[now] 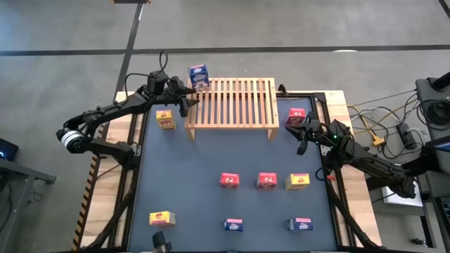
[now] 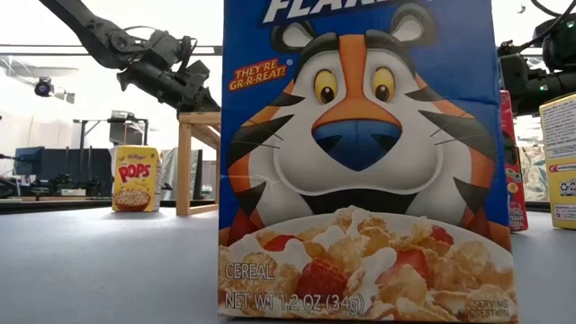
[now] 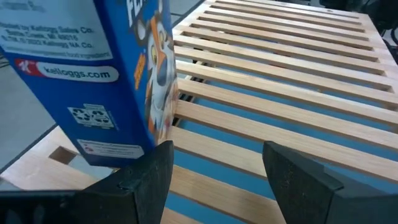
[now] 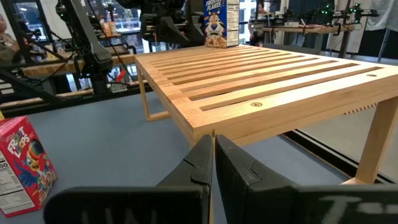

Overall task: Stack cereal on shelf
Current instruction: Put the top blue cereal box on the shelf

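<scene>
- Nearest the low camera, a blue box (image 2: 364, 157) fills the view; "THEY'RE GR-R-REAT!", "CEREAL" and "NET WT 1.2 OZ (34g)" can be read on it.
- On the dark tabletop (image 1: 197, 190) the shelf (image 1: 232, 102) stands at the far side, with one blue box (image 1: 199, 76) set upright on its far left corner; this is judged the first box placed.
- Eight more boxes are seen spread on the tabletop, so most of the stacking is judged undone.
- Released jaws are shown by the left gripper (image 3: 214, 177), just beside the shelved box; "kelloggs.com" is printed on its side. A retreat, then a reach for the yellow box (image 1: 166, 119), labelled "POPS", seems called for.
- Clenched on nothing, the right gripper (image 4: 213, 163) waits near the shelf's right leg, beside a red box (image 1: 296, 117).
</scene>
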### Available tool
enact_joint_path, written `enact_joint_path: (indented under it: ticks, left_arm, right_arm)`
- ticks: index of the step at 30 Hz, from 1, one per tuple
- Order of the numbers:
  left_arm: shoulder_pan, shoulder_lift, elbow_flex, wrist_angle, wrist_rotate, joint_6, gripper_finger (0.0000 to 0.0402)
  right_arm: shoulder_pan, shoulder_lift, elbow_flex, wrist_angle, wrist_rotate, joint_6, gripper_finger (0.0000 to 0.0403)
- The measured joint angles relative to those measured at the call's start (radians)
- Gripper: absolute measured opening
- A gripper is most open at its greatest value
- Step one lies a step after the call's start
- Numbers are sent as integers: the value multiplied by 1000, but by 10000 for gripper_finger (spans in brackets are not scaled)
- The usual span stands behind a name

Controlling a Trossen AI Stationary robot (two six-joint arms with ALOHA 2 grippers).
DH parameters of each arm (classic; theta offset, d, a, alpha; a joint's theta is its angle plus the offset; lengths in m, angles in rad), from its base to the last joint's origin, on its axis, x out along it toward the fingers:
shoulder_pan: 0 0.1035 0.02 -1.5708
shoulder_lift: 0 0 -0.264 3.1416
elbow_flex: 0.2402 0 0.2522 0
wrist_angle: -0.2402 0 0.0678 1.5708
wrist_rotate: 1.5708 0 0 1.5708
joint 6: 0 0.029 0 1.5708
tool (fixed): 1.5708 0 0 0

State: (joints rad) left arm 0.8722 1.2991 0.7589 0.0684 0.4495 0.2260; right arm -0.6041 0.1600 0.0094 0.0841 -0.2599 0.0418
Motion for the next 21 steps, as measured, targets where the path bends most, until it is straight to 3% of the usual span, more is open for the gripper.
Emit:
enact_joint_path:
  ticks: [6, 21]
  left_arm:
    - [0, 0, 0, -7, -75, 1, 231]
    - [0, -4, 0, -32, -74, 1, 231]
  right_arm:
    - [0, 0, 0, 0, 0, 0, 9]
    - [0, 0, 0, 0, 0, 0, 9]
